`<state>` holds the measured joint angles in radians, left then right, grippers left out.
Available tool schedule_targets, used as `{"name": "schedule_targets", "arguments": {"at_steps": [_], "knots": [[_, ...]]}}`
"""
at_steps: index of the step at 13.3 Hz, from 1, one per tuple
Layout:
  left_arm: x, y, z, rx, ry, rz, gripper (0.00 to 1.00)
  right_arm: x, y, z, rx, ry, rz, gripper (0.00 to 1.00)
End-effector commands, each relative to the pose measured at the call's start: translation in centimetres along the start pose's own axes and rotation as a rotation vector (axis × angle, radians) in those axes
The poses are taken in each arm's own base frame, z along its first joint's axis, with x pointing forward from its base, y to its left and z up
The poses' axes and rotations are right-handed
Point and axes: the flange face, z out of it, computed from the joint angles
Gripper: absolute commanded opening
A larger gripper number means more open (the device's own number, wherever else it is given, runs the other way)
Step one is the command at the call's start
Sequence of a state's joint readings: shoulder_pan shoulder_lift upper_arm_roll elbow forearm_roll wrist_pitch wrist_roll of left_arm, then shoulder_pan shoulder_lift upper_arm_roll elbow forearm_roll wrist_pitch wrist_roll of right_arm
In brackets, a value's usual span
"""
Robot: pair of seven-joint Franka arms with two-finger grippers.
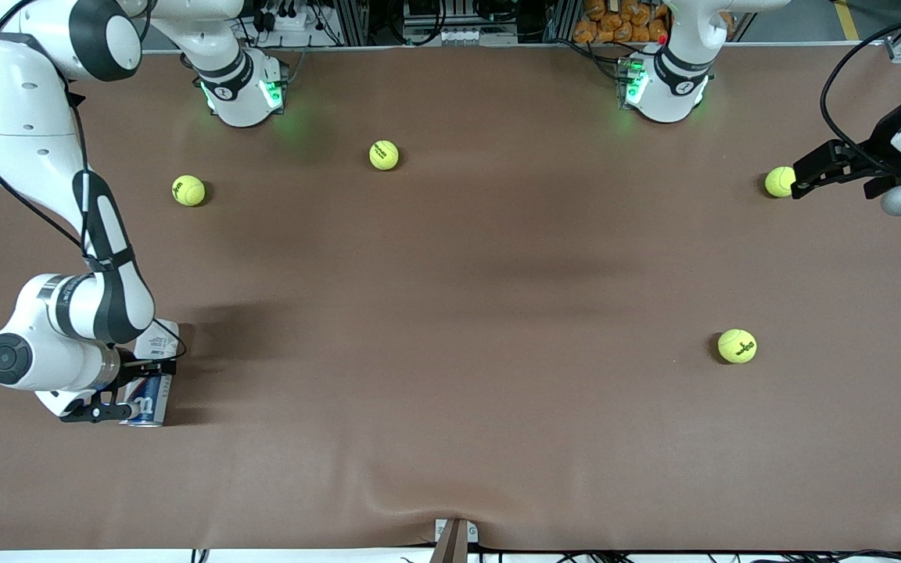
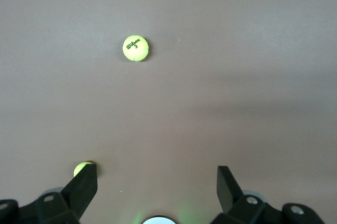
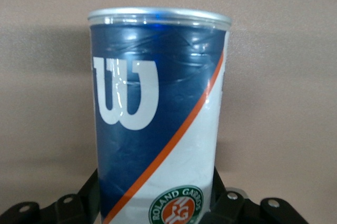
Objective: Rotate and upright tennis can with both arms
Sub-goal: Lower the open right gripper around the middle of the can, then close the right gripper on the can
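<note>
At the counter's [image 1: 450,328] right-arm end, near the front camera, my right jaws [image 1: 140,387] straddle the can [image 1: 151,375] lying there; whether they pinch it, I cannot tell. My left jaws [image 1: 796,181] wait spread high above the counter.

In the front view the right arm's wrist covered most of the tennis can [image 1: 147,391], leaving only its blue end and a strip of white label to be seen. The right hand [image 1: 140,385] was largely lost against the can, so the contact of its fingers could not be made out there. In the right wrist view the can's lower part ran off the picture's edge. The left hand [image 1: 798,181] partly hid a tennis ball [image 1: 777,181], and that arm was cut by the frame edge.
</note>
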<state>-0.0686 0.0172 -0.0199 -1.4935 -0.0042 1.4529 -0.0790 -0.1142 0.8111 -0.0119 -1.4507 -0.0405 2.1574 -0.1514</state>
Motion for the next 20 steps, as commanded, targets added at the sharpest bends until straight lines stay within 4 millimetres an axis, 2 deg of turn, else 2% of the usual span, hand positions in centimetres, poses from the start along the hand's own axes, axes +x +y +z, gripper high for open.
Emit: {"name": "schedule_targets", "arguments": {"at_steps": [1,5,7,11,14,15,17,20], "knots": [[-0.2,-0.1,-0.5,-0.016,-0.005,0.008,1.00,0.0,0.1,-0.4,-0.003,0.009,-0.015,0.70],[-0.2,0.0,-0.4,-0.015,-0.006,0.011,1.00,0.2,-0.2,-1.0,-0.007,0.018,-0.023,0.69],[-0.2,0.0,-0.4,-0.015,-0.006,0.011,1.00,0.7,-0.2,-2.1,-0.014,0.038,-0.029,0.70],[-0.1,0.0,-0.3,-0.015,-0.009,0.011,1.00,1.8,-0.1,-5.2,-0.025,0.092,-0.152,0.74],[-0.1,0.0,-0.3,-0.015,-0.009,0.011,1.00,2.1,-0.1,-8.4,-0.047,0.136,-0.284,0.74],[-0.1,0.0,-0.3,-0.015,-0.009,0.011,1.00,2.4,-0.6,-10.0,-0.055,0.161,-0.345,0.74],[-0.1,0.0,-0.3,-0.015,-0.009,0.011,1.00,3.0,-4.0,-12.8,-0.056,0.209,-0.474,0.74],[-0.1,0.0,-0.3,-0.015,-0.009,0.011,1.00,3.6,-13.4,-14.8,-0.042,0.251,-0.713,0.74]]}}
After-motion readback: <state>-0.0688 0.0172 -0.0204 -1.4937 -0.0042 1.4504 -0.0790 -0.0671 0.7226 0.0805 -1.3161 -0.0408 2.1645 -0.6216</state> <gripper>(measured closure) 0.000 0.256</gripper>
